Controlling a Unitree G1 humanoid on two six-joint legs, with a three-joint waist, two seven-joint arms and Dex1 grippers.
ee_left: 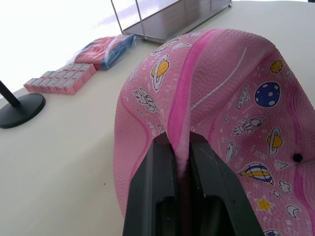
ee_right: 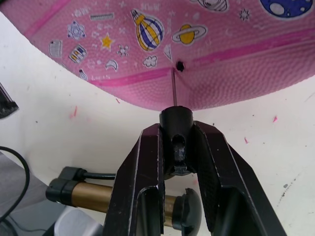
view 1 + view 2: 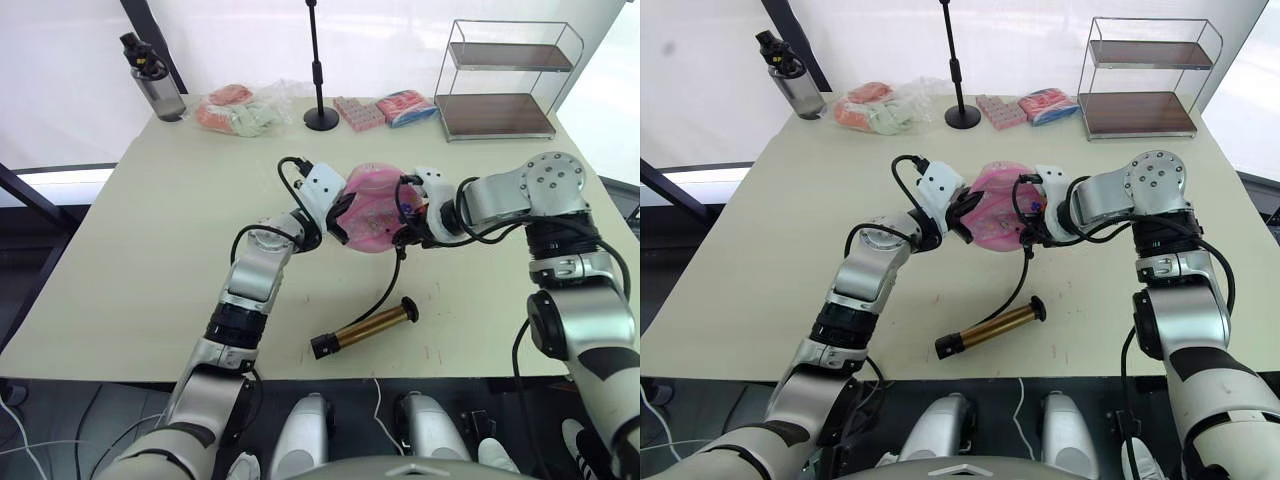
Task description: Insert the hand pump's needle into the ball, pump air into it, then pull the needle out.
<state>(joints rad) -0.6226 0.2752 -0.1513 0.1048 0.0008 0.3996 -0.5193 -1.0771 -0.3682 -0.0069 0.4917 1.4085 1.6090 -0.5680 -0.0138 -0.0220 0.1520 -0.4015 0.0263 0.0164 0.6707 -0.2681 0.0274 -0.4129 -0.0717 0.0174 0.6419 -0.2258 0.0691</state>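
Ball: a pink ball (image 3: 372, 208) printed with small rockets, planets and balloons sits near the middle of the pale bench (image 3: 130, 270), between the two grippers; it looks partly deflated, with a raised fold along one side
Left gripper: the left gripper (image 1: 182, 143) reaches the ball from the robot's left, its jaws closed narrowly on that raised pink fold, pinching it between the black fingers (image 1: 158, 172)
Right gripper: the right gripper (image 2: 177, 129) meets the ball from the robot's right, its jaws clamped on the small black fitting at the end of the hose
Needle: the needle (image 2: 173, 88) is a thin metal pin rising from the fitting toward the ball's small black valve hole (image 2: 180, 65); its tip ends just beside the hole, and whether it has entered cannot be told
Hand pump: the hand pump (image 3: 365, 327), a gold-bronze cylinder with black ends, lies on its side on the bench in front of the ball, nearer the robot; its thin black hose (image 3: 385, 290) curves up from it to the right gripper
Back of bench: a dark water bottle (image 3: 155, 80), a clear bag of pink and pale items (image 3: 240, 108), a black stand with a round base (image 3: 320, 75), pink packets (image 3: 385, 108) and a two-tier wire rack (image 3: 505, 80)
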